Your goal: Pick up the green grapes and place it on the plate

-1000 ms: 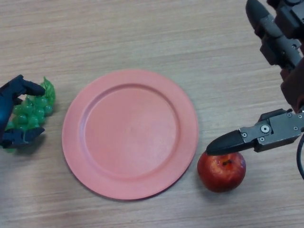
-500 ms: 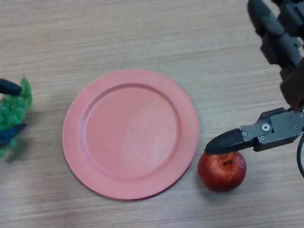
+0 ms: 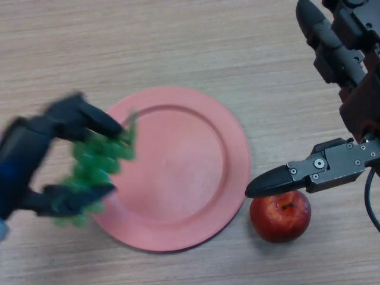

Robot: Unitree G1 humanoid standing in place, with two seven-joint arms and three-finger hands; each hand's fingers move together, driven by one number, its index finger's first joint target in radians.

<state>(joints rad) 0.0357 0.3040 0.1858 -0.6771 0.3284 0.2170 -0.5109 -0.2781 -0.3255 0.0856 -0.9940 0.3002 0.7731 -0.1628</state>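
While clamped on green grapes [image 3: 95,163], left robot hand [image 3: 35,160] over plate [image 3: 196,119] edge, right robot hand [image 3: 332,89] apart.

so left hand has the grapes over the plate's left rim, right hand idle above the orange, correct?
Not quite: the fruit under the right hand is a red apple, not an orange. The head view shows it right of the pink plate. The rest holds: left hand has its fingers round the green grapes at the left rim.
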